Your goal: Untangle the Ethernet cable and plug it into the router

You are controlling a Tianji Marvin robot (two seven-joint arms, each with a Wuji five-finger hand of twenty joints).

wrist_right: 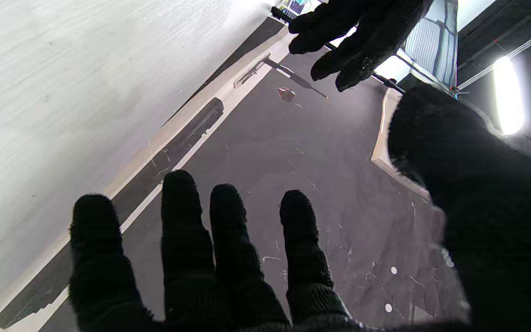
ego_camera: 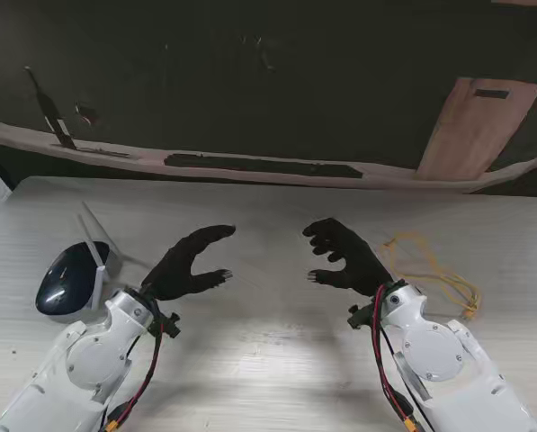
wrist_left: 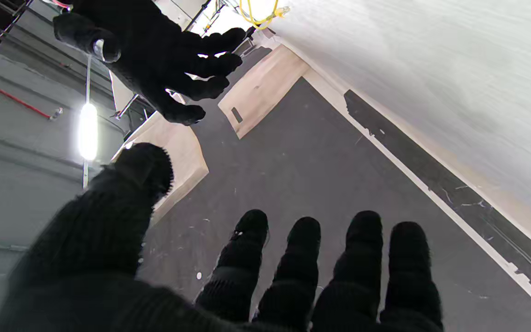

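Observation:
A thin yellow Ethernet cable lies in loose tangled loops on the pale table, to the right of my right hand; a piece of the cable shows in the left wrist view. The router, a dark rounded body with white flat antennas, sits at the left, just outside my left hand. Both black-gloved hands hover over the table's middle, palms turned toward each other, fingers spread, holding nothing. Neither hand touches the cable or the router.
The pale wood-grain table ends at a far edge with a dark upright panel beyond. A wooden board leans past the far right edge, and a dark strip lies along the far edge.

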